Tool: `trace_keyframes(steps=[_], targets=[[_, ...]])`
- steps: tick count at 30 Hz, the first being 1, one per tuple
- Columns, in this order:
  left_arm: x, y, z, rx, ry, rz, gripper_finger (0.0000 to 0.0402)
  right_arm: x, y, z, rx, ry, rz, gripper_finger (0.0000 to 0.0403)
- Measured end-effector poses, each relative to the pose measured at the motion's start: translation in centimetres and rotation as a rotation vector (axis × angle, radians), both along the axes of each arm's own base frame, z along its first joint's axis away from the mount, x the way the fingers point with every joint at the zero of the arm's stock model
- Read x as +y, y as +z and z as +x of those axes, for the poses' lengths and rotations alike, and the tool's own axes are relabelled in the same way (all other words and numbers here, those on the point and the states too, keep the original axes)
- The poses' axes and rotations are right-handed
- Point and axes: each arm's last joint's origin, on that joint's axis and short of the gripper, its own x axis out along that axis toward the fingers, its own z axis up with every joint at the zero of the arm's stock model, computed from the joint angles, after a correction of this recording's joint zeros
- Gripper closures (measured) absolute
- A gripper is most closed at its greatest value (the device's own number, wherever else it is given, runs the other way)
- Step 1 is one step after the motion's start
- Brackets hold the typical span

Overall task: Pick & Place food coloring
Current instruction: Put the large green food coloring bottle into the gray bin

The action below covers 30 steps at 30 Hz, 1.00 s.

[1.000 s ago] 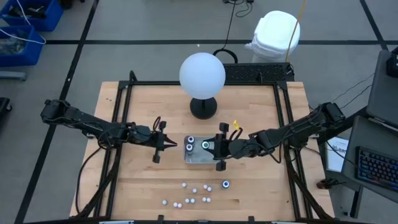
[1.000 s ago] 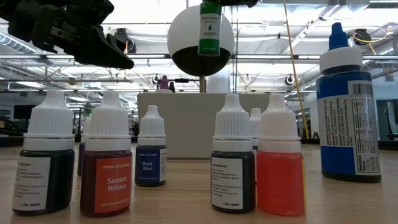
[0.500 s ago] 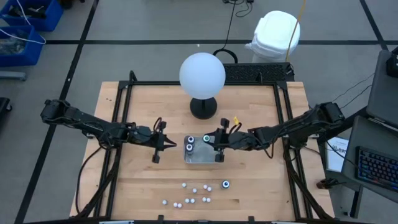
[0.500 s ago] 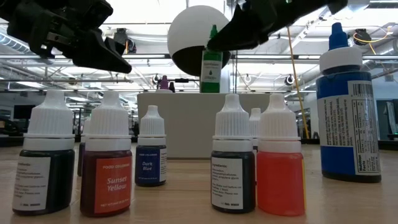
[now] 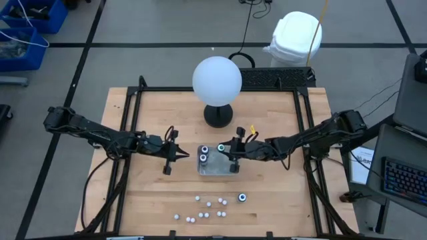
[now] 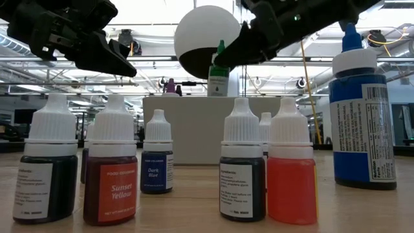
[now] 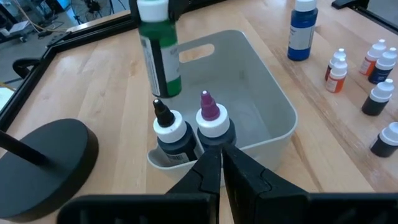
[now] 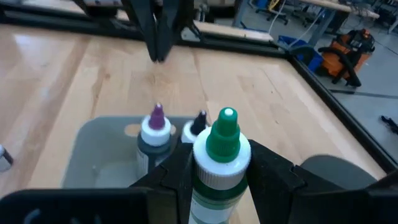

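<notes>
Placing step here: right gripper [image 8: 221,171] is clamped on the green bottle [image 8: 219,163] over the tray [image 7: 267,106], needs lowering then release, left gripper [image 7: 222,165] pinched empty nearby.

Small white-capped bottles [image 5: 207,208] on tabletop: labels unreadable from above. Green-capped bottle [image 8: 219,168]: lower body cut off in right wrist view.

Overhead: grey tray [image 5: 215,167] sits mid-table, two dark bottles [image 5: 203,155] in its left end. Right gripper [image 5: 231,152] over the tray's right end holds a teal-topped bottle [image 5: 221,148]. Left gripper [image 5: 179,155] left of tray. Small bottles [image 5: 208,208] scattered near the front edge. White globe [image 5: 217,79] toward the back edge.
</notes>
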Motion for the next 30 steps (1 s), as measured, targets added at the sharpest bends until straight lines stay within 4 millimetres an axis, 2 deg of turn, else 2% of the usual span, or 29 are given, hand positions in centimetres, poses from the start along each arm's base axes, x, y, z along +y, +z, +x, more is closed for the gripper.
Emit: trace_keyframes(steps=[8,20,30], targets=[[0.0,0.0,0.0,0.005,0.000,0.002,0.0376,-0.3,-1.2,1.1,-0.029,0.024,0.035,0.0287],[0.0,-0.1,-0.1,0.014,0.001,0.004,0.0376,0.0,-4.0,2.6,0.003,0.004,0.076,0.0287],[0.2,-0.2,-0.1,0.019,0.035,0.021,0.0376,-0.3,-5.4,4.9,0.057,0.001,0.090,0.0287]])
